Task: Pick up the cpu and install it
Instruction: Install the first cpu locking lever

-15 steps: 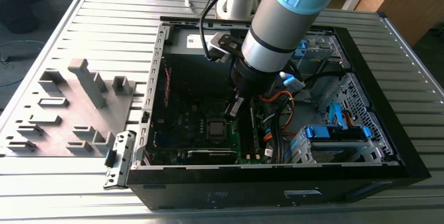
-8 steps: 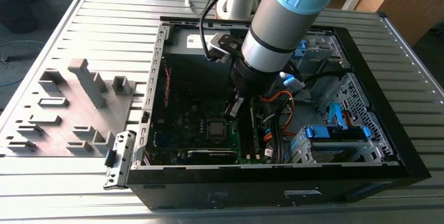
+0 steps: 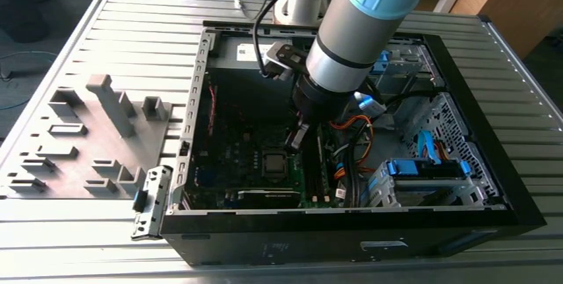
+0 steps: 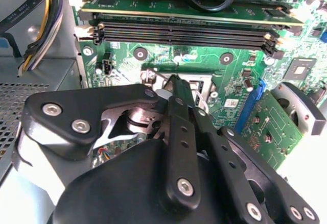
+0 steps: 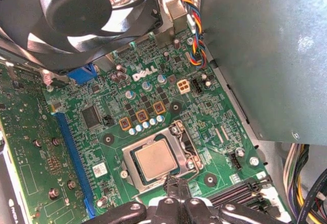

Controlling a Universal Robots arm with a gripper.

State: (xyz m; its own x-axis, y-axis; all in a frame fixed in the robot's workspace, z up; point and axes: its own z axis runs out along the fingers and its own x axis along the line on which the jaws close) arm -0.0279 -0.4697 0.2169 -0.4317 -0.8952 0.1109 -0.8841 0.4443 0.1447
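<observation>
Ribbed grey metal slats form the table (image 3: 132, 27) under an open black computer case (image 3: 352, 241), its side panel off and its inside laid bare. Nearest in the exterior view, the case's front wall is flat matte black, and a grey moulded fixture block (image 3: 88, 132) with upright pegs and pockets sits on the slats at the exterior view's left.

Inside the case lies the green motherboard (image 5: 168, 112), studded with round capacitors and small square chips. The cpu (image 5: 156, 160), a flat square with a dull silver-tan metal top, sits in its socket, framed by a shiny steel bracket and lever. A blue slot (image 5: 74, 163) runs beside it, and long black memory slots (image 4: 184, 32) lie just past the socket in the second wrist view.

The gripper (image 4: 178, 89), black with bolted linkage arms, hangs just above the socket's edge, its fingers (image 4: 180, 101) drawn together with nothing between them.

Farther back, a round black fan (image 5: 76, 15) with curved blades and a plain grey metal box (image 5: 265, 55) stand over the board. The arm's glossy grey and light-blue tube (image 3: 360, 27) rises above.
</observation>
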